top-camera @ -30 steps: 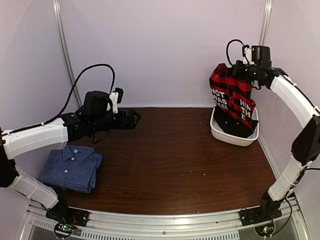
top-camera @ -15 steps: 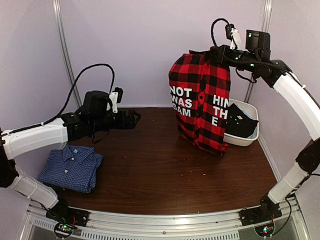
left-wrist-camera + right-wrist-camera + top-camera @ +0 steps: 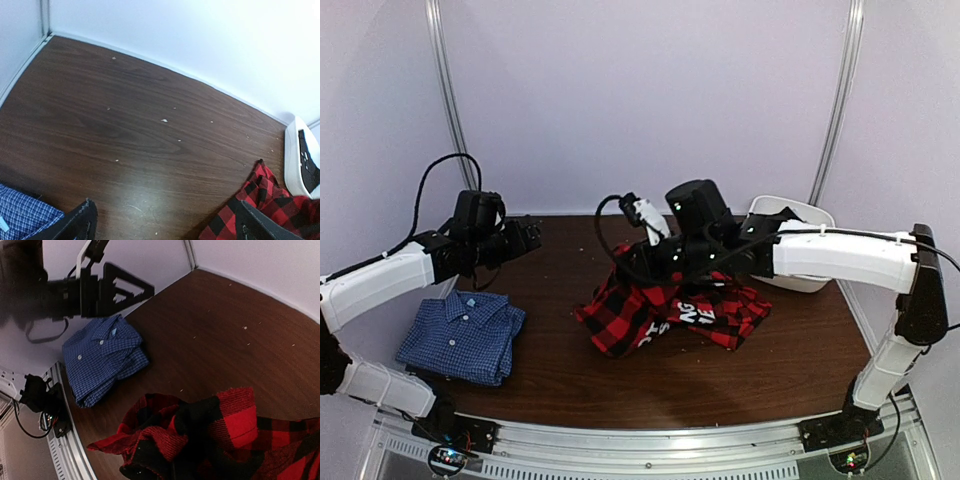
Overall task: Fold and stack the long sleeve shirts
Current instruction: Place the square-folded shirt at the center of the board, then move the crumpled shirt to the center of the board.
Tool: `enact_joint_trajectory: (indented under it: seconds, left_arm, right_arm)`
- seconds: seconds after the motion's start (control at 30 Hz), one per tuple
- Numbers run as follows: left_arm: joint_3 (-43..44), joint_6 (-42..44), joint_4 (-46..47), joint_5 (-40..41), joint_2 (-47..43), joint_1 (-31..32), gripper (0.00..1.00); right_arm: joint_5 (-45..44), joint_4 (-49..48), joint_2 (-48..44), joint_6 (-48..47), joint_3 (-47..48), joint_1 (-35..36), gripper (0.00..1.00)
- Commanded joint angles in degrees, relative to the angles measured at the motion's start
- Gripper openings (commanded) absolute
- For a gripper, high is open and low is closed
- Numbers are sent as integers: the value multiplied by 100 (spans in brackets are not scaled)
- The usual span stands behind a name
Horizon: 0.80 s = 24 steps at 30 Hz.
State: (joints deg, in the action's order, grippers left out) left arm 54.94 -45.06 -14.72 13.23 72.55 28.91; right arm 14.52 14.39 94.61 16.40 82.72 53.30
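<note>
The red-and-black plaid shirt (image 3: 665, 312) hangs crumpled over the middle of the table, white lettering partly showing. My right gripper (image 3: 658, 264) is raised well above the table at the shirt's rear left edge, shut on a bunch of the plaid fabric (image 3: 200, 437) that hides its fingers. The blue check shirt (image 3: 463, 335) lies folded at the front left, collar up, and also shows in the right wrist view (image 3: 102, 357). My left gripper (image 3: 525, 238) hovers open over bare table behind the blue shirt. Its fingertips (image 3: 82, 222) are spread wide with nothing between them, and the plaid hem (image 3: 260, 200) is by the right one.
A white bin (image 3: 798, 212) with dark cloth in it stands at the back right, partly behind my right arm, and its rim (image 3: 291, 160) shows in the left wrist view. Walls close the table at the back and both sides.
My right arm has swung the plaid shirt from above the bin leftward and down over the middle of the table. My left arm has drawn back to the left, still open.
</note>
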Motion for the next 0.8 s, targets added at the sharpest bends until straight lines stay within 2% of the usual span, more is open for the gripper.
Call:
enact_joint_trajectory:
  seconds: [0.0,0.03,0.07,0.17,0.23,0.3,0.43,0.77]
  left_arm:
    - [-422,-548,260,-619,-254,-296,98]
    - [-422,-519,241,-685,-222,-298,98]
    - [-422,-456,240,-799,-203,-298,98]
    - [-396,-124,215,-1264,-146,-298,98]
    - [-415,131,139,-1662,-136,-298,98]
    - [-498,221,11,-1949,-141,-283,98]
    - [-827,230,-186,-2368,-206,-172,98]
    - [-1635,-260,-173,-2861,-229,730,98]
  right_arm:
    - [514,-831,342,306,-58,656,4]
    - [548,-812,426,277,-3,758,10]
    - [565,-753,495,239,66,846,22]
    - [464,-510,489,73,180,894,48]
    - [124,-289,339,-159,183,860,66]
    - [-136,-49,192,-351,162,778,78]
    - [-324,203,-93,-462,-104,363,85]
    - [-504,283,-388,-771,-1506,-904,88]
